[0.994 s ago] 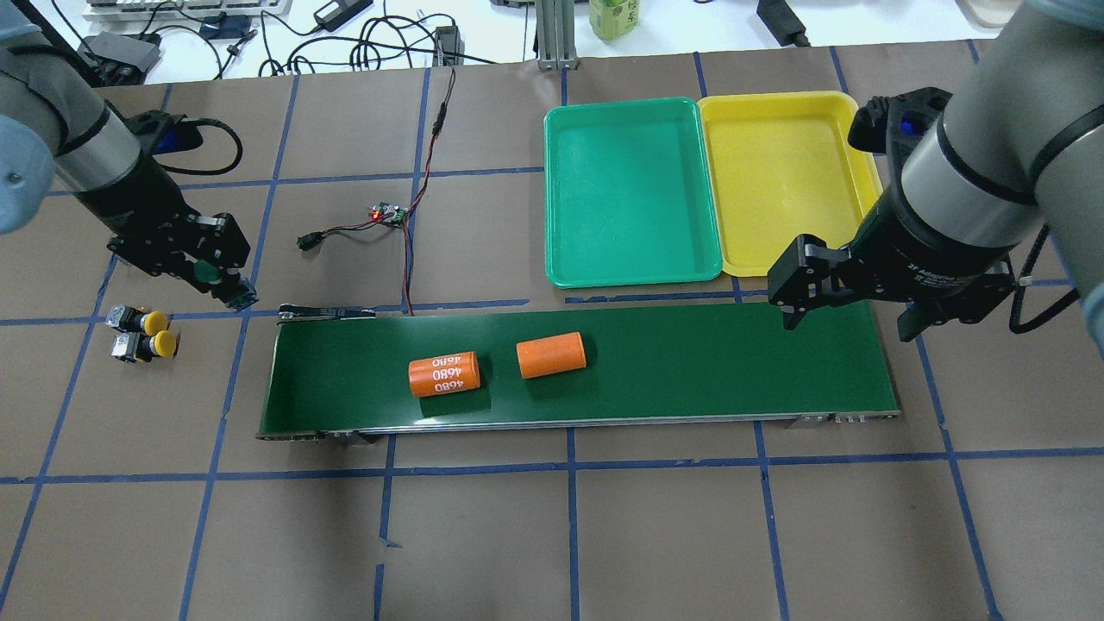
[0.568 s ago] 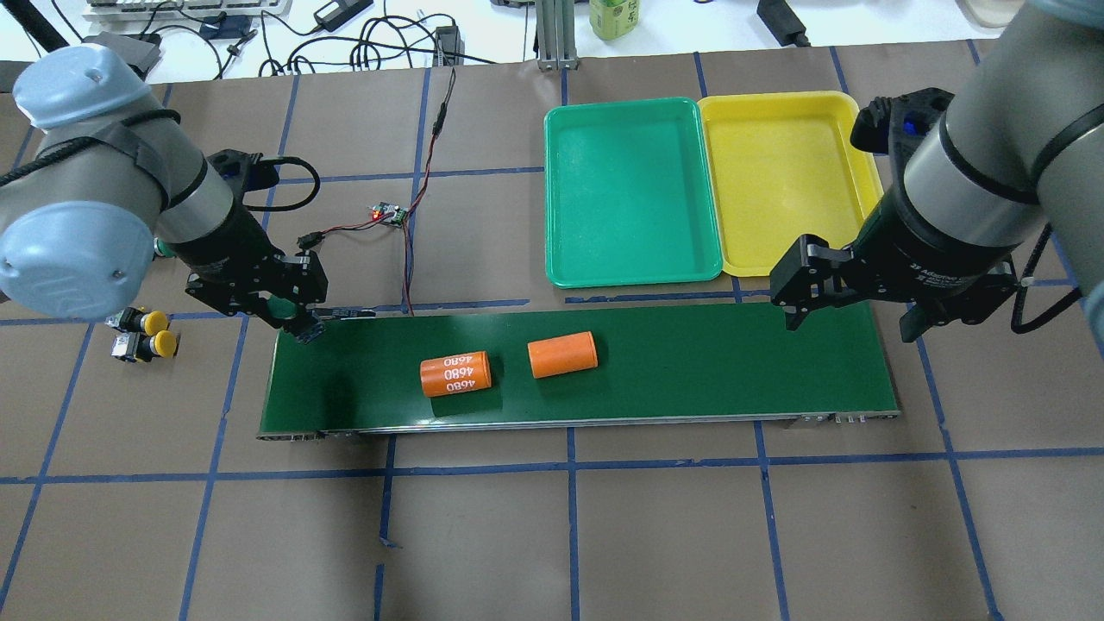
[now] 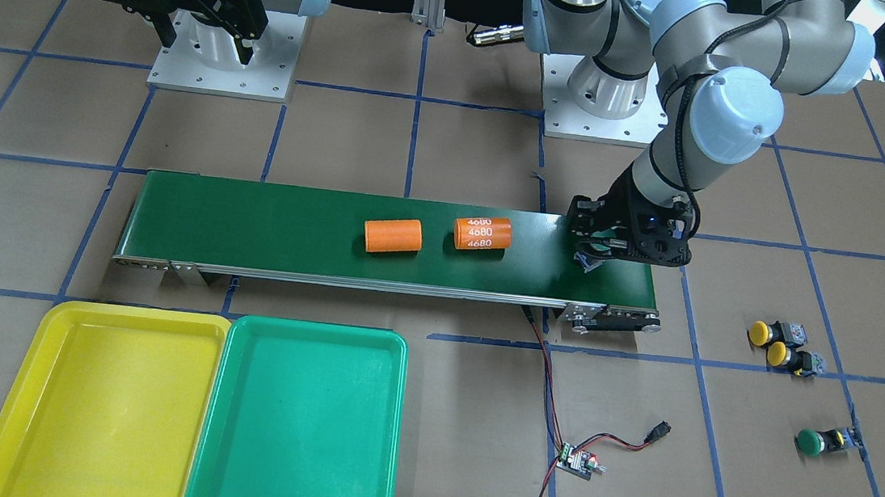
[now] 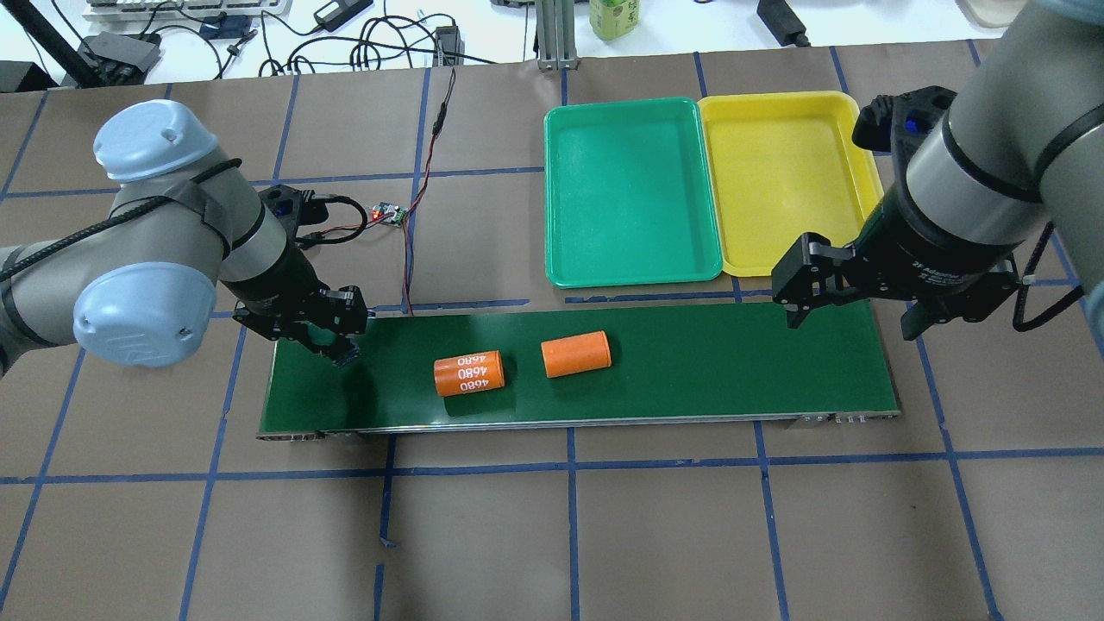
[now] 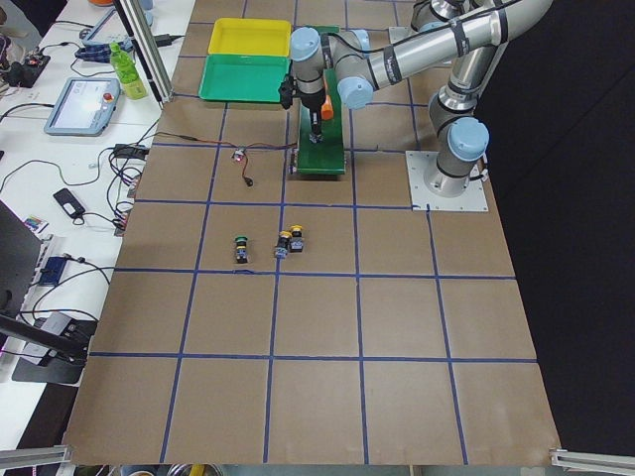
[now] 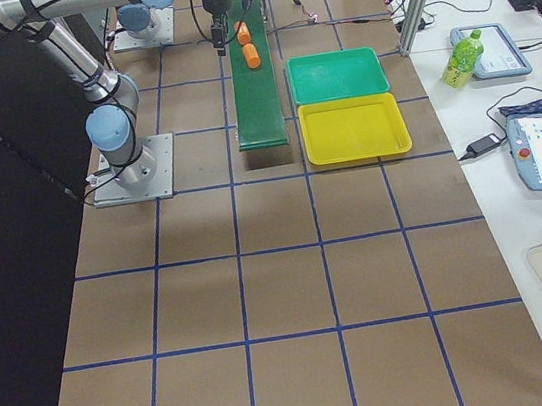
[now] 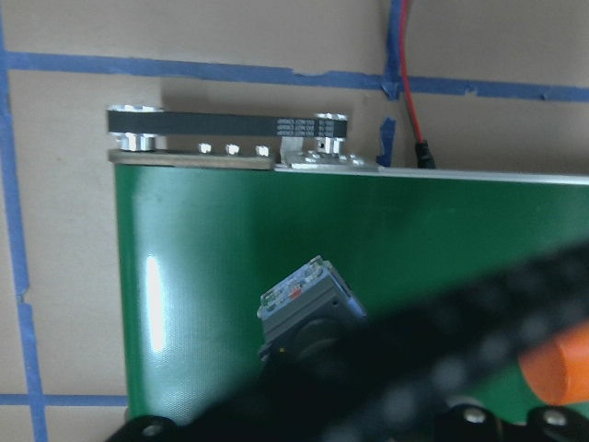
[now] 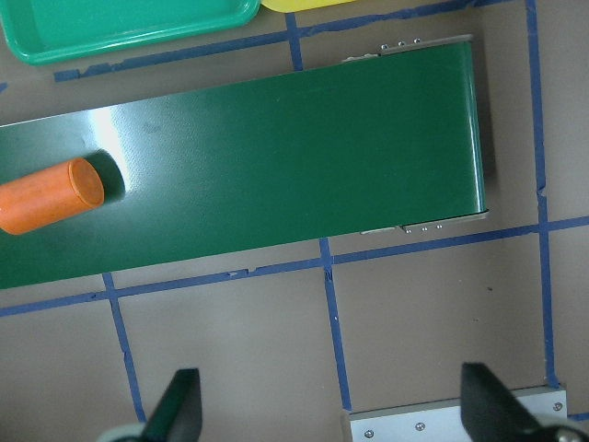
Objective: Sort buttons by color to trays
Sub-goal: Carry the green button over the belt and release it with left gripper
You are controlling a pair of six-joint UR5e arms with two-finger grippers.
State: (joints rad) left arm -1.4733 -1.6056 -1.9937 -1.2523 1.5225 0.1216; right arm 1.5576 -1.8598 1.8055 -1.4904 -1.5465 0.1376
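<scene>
Grips a green button [image 7: 306, 299] in the left pincer [image 4: 335, 347] over one conveyor belt [image 4: 690, 362] end; holds the right pincer [image 4: 848, 324] spread over the other. Seems light, rigid, slick-capped; best pinched across the body.

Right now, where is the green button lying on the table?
In the front-facing view the green button sits lower right, on the robot's left side, just below the two yellow buttons, past the end of the belt.

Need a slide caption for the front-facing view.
Left pincer grips a button over the conveyor belt's end; two yellow buttons and one green button lie on the table beside it.
</scene>
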